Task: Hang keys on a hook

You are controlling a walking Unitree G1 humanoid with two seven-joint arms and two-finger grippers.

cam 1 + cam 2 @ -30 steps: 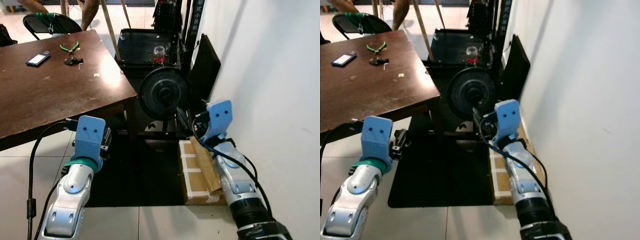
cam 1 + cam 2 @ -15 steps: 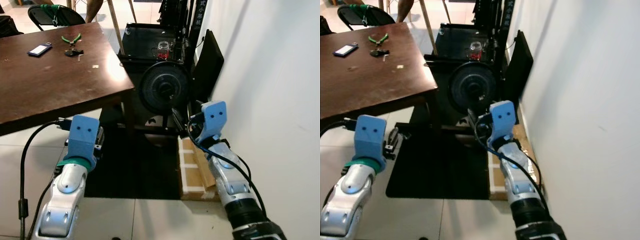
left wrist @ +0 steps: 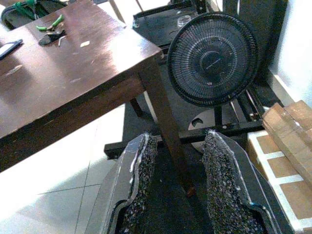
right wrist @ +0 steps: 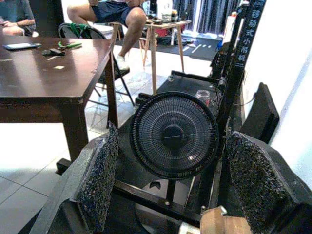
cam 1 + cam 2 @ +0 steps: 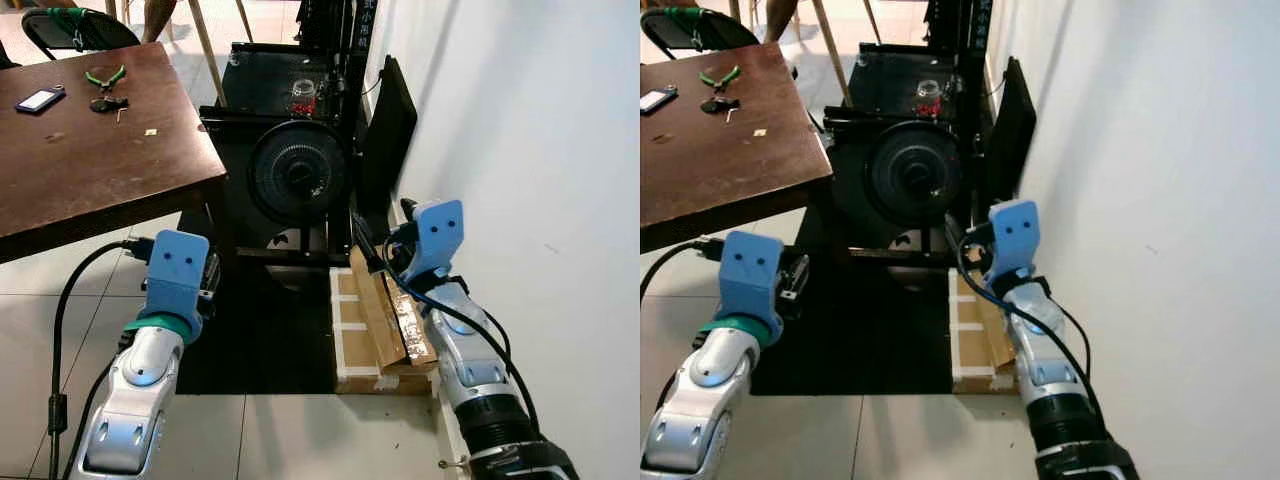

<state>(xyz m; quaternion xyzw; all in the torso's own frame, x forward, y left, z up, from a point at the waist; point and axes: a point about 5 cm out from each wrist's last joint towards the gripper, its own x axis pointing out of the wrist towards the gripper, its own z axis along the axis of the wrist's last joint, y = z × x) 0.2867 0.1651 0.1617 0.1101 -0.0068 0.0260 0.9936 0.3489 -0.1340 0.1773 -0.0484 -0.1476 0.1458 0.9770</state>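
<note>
Two tools: both raised low before the robot, empty, above the tiled floor (image 5: 290, 430).
Left tool (image 3: 180, 187): fingers set a moderate gap apart, nothing between them, pointing at the table leg.
Right tool (image 4: 170, 180): fingers spread wide, facing a black fan (image 5: 297, 178) beside the white wall (image 5: 540, 150).
Keys (image 5: 107, 104): lying on the far end of the brown table (image 5: 90, 170), just beside green-handled pliers (image 5: 103, 76), near a phone (image 5: 39, 99); well apart from both tools.
Floor by the wall: cardboard (image 5: 380, 310) leaning over a white-taped brown box.
Background: a seated person's legs (image 4: 117, 14) beyond the table.
</note>
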